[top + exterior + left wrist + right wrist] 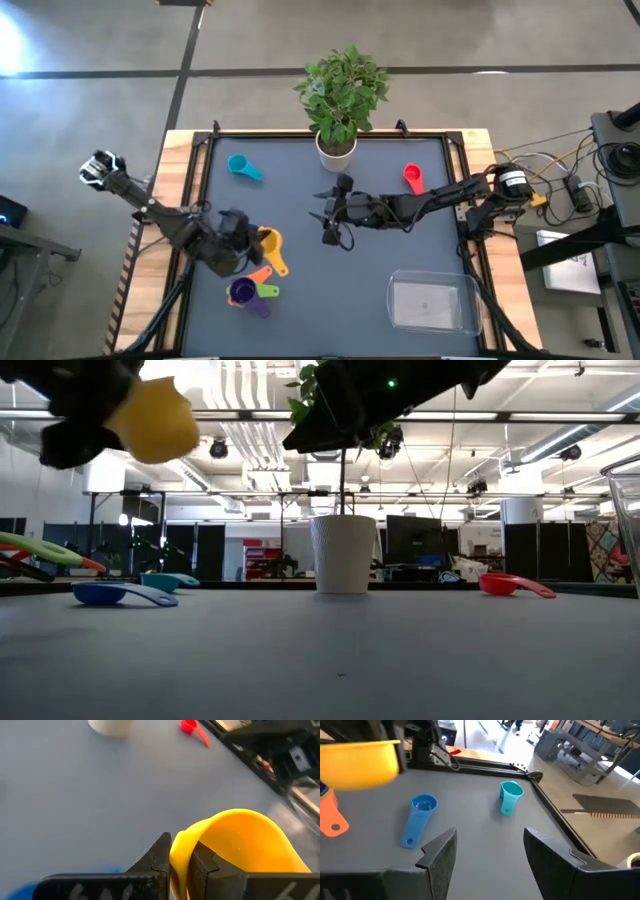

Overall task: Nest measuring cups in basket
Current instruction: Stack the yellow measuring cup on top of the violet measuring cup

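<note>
The plant pot (pixel 336 150) is standing behind the right gripper (pixel 331 224) (fingers spread, mid-table), while the left gripper (pixel 240 248) is pinching the yellow cup (pixel 270 242) above the table, far from the basket (pixel 432 303).

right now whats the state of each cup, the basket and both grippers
yellow cup: lifted, pinched by its rim
left gripper: shut on the yellow cup
right gripper: open, empty
teal cup: upright on table
blue cup: upright on table
red cup: on table
basket: empty
</note>
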{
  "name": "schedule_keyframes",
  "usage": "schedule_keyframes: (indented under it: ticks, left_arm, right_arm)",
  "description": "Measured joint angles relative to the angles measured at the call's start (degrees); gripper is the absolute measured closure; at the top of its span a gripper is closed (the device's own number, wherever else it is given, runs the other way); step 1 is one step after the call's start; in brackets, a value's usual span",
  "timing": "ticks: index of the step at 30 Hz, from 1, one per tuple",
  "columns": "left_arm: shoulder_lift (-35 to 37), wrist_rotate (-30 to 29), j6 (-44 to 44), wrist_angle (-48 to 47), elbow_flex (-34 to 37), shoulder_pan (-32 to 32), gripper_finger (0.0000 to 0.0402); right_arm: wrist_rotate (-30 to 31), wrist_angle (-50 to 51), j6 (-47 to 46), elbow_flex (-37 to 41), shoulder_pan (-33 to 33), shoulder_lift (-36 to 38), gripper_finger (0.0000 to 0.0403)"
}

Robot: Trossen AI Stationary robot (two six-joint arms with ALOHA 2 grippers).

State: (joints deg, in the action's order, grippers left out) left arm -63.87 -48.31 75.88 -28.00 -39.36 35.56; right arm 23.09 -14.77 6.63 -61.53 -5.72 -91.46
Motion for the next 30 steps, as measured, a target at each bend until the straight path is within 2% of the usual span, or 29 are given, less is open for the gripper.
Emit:
schedule_keyframes:
  ticks: [13, 17, 30]
  left_arm:
    - [0.23, 11.77, 21.43, -13.19, -2.95, 10.21, 0.0390]
    - [-0.43, 18.33, 26.41, -17.81, -4.13, 12.02, 0.0390]
    - [-0.46, 22.84, 29.57, -18.96, -6.30, 15.31, 0.0391]
  right_arm:
    - [-0.09, 0.78, -0.59, 0.21, -0.04, -0.07, 0.0183]
    - [-0.15, 0.73, 0.23, 0.21, -0.04, -0.07, 0.0183]
    - [-0.18, -2.22, 2.38, 0.27, 0.00, -0.09, 0.0183]
